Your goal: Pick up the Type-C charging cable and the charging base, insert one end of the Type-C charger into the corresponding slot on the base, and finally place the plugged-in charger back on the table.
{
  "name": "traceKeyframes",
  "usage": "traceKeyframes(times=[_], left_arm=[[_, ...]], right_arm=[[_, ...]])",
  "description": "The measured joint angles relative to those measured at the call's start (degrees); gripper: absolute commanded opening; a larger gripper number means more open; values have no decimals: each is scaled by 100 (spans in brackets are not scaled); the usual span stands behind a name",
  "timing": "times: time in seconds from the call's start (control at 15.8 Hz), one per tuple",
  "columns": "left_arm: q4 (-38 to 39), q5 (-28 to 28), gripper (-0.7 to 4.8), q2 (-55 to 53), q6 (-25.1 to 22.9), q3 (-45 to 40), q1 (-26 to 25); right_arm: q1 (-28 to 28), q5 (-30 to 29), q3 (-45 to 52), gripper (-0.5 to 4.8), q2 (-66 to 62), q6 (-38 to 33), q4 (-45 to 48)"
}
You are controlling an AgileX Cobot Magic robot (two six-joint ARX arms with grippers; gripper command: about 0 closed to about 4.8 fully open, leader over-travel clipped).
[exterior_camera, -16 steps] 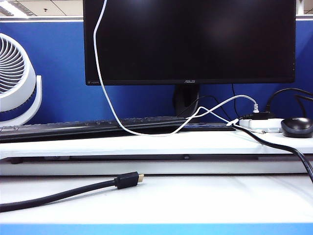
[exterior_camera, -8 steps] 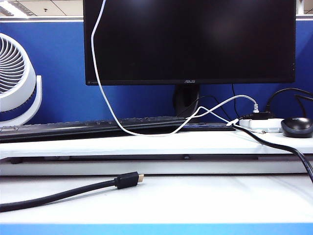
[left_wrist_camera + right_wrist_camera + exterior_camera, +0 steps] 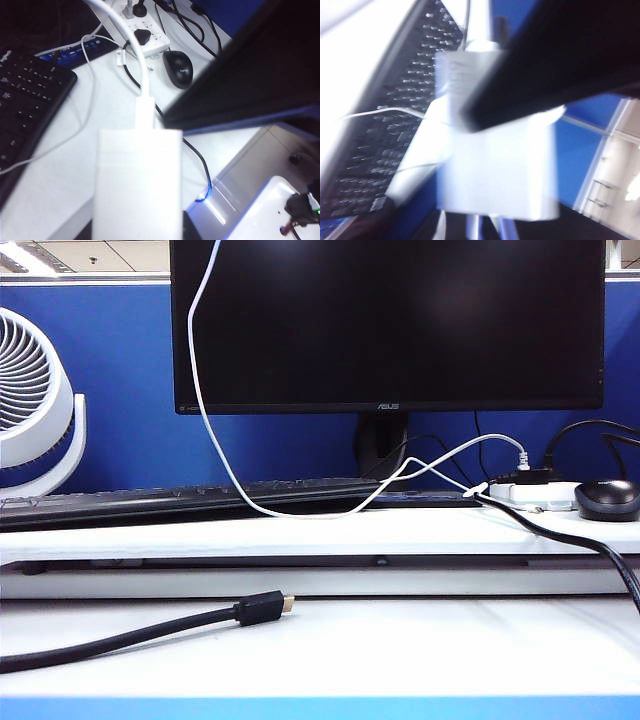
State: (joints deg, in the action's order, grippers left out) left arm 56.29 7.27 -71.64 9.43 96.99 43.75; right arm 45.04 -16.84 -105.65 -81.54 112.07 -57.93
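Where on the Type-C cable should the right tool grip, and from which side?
Take the stiff white connector where the Type-C charging cable enters the charging base, from the side: the cord beyond is limp. The left tool, hidden under the base, seems to hold it; the right tool's blurred view faces it.

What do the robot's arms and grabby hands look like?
Hardly any shows. The right gripper's finger is a long, straight black bar, blurry up close. The left gripper's finger is only a dark sliver. No arm is in sight.

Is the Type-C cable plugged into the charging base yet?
Plugged in: the cable's connector sits seated in the charging base end.
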Motion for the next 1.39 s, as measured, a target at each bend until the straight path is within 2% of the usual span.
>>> traceKeyframes(times=[0.13, 0.25, 0.32, 0.44, 0.63, 0.82, 0.95, 1.08, 1.2, 1.33, 1.39], left_arm=[[-118, 15, -5, 2, -33, 2, 2], [-1071, -254, -5, -63, -28, 42, -52], [-1182, -343, -5, -59, -70, 66, -59], [-933, -356, -5, -107, -240, 72, -31], [-573, -374, -5, -372, -448, 15, -48], [-439, -365, -5, -573, -752, 50, -44], [-245, -361, -5, -767, -1058, 37, -46], [-136, -348, -5, -922, -1399, 35, -46], [-120, -341, -5, -1115, -1810, 35, -46], [-120, -334, -5, -1281, -2199, 35, -72], [-114, -332, -5, -1399, -2439, 35, -74]], right_arm=[[7, 326, 2, 99, 44, -7, -260], [140, 704, 74, 99, 90, 0, -1106], [118, 859, 87, 99, 87, -22, -1215], [-304, 1545, 72, 99, 92, -323, -1226], [-651, 1626, 72, 99, 96, -575, -1349], [-1147, 2168, 72, 99, 98, -831, -1602], [-1434, 2164, 72, 99, 92, -876, -1834], [-1460, 2221, 74, 98, 90, -881, -2039], [-1438, 1904, 72, 99, 90, -1036, -2076], [-1451, 1259, 74, 99, 90, -1460, -2109], [-1434, 570, 74, 99, 90, -1878, -2111]])
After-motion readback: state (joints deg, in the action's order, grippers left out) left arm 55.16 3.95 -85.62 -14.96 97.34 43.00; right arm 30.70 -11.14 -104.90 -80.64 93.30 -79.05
